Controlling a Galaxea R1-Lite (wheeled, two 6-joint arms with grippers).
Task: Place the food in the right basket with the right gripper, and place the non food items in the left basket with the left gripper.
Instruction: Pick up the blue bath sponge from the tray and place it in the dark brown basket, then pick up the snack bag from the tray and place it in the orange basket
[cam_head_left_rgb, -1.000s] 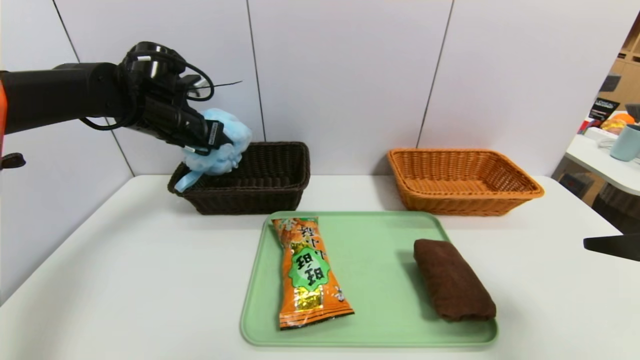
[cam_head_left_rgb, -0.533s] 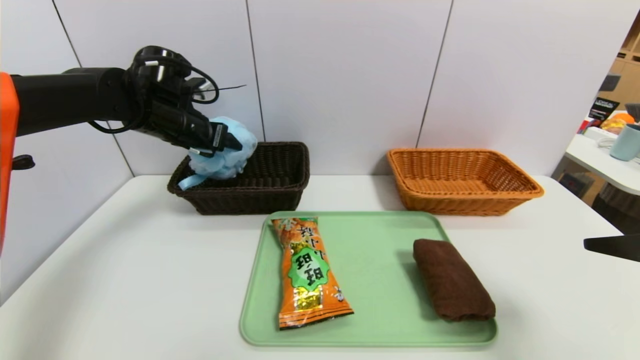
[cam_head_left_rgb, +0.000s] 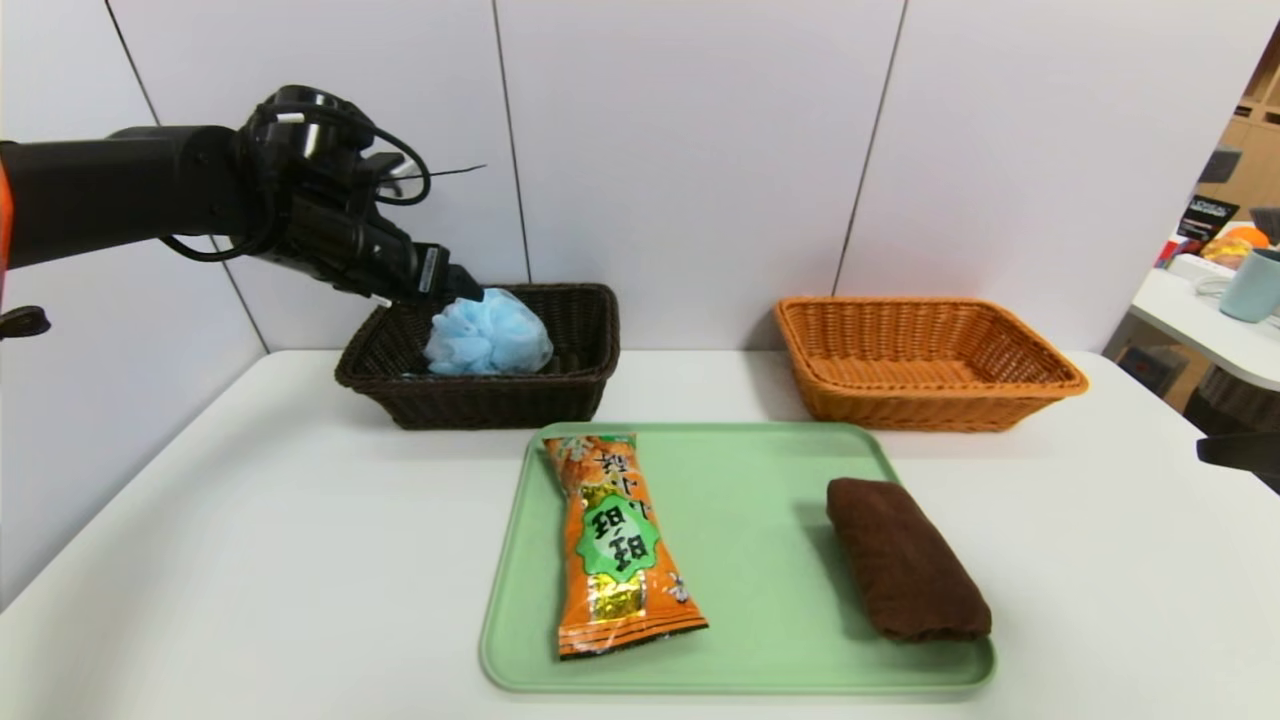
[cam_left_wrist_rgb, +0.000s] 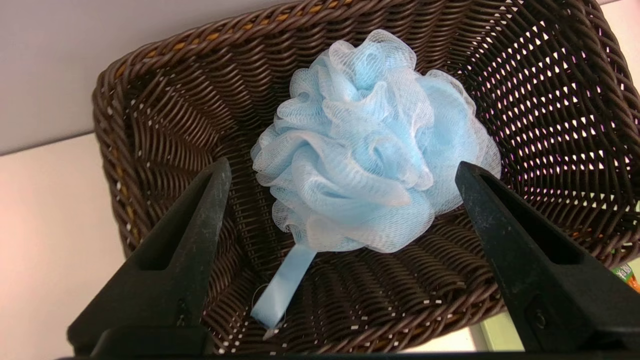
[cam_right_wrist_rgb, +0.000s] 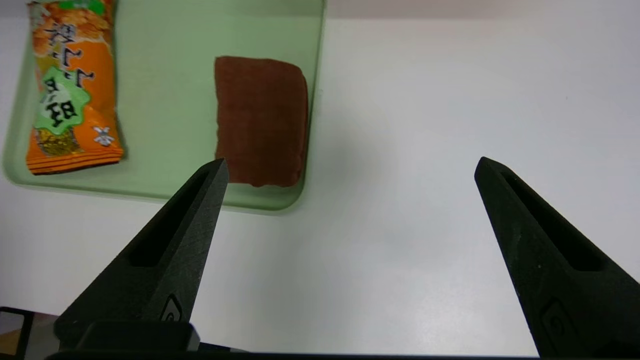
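Letting go of the light-blue mesh bath puff (cam_left_wrist_rgb: 370, 165) looks like your step in hand: it lies in the dark-brown woven basket (cam_head_left_rgb: 490, 402), beyond the left part of the pale-green rectangular tray (cam_head_left_rgb: 750, 560). Your left gripper (cam_left_wrist_rgb: 344, 167) is above that basket, its jaws spread wide on either side of the puff with nothing pinched.

You have 1 of the 3 visible items placed, by my judgement, and 2 to go. On the tray's left side lies the orange snack packet with a green label (cam_head_left_rgb: 615, 545); on its right side, the folded dark-brown cloth (cam_head_left_rgb: 908, 560).

Next, lift the left arm, then bring it across the tray for the cloth. Your right gripper (cam_right_wrist_rgb: 353, 161), jaws apart and holding nothing, is right of the tray above the white surface (cam_head_left_rgb: 300, 560). It should take the packet to the orange-brown woven basket (cam_head_left_rgb: 930, 408), beyond the tray's right part. Both reaches cross the tray, so take turns to avoid a collision.
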